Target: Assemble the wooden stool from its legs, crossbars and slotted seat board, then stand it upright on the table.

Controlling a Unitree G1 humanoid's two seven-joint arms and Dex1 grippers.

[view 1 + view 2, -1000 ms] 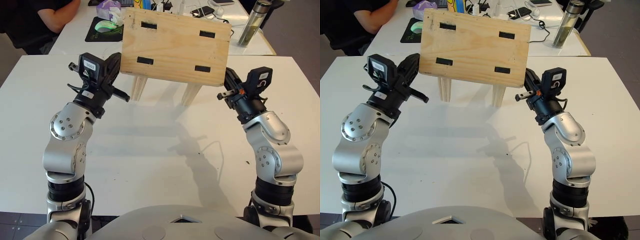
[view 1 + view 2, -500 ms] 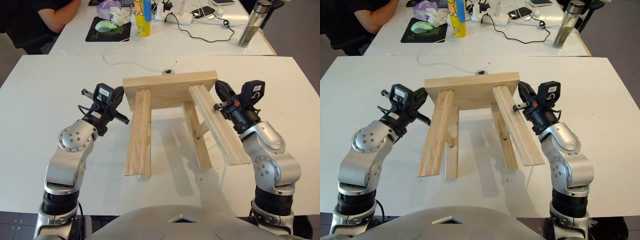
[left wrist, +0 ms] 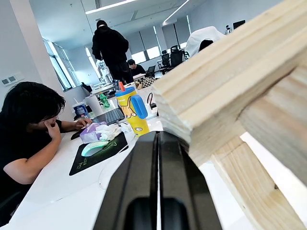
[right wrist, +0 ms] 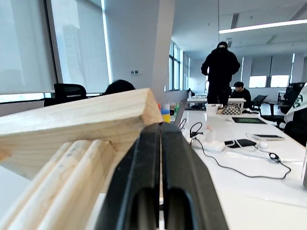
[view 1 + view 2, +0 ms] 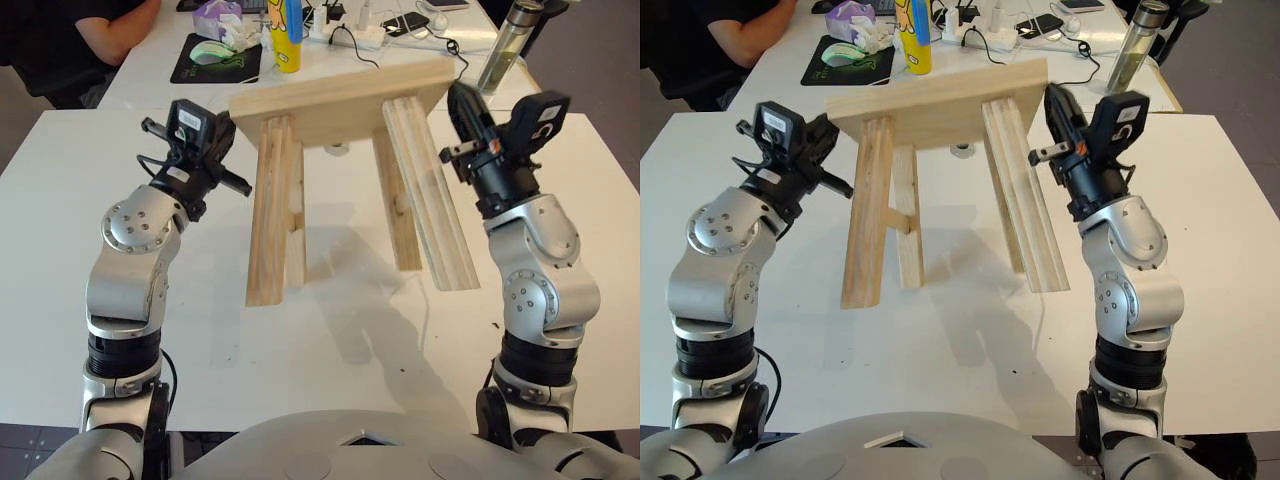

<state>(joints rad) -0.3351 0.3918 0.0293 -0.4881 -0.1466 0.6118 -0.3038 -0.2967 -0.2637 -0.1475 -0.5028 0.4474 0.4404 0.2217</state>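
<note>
The stool (image 5: 340, 100) hangs tilted above the tabletop (image 5: 330, 350), seat board (image 5: 930, 105) farthest from the robot and feet swung toward it, its shadow lying apart from it below. It is carried by squeeze, not pinch. The left hand (image 5: 230, 143) presses the board's left end and the right hand (image 5: 462, 100) the right end. Each has its fingers (image 3: 134, 191) closed flat together, gripping nothing (the board looks too broad for either to span). Holding at the seat leaves the feet free to land first, I judge. Count: one seat board, four legs (image 5: 268, 220) in two pairs, and one short crossbar (image 5: 900, 222) seen between the left pair. Other crossbars I cannot tell.
</note>
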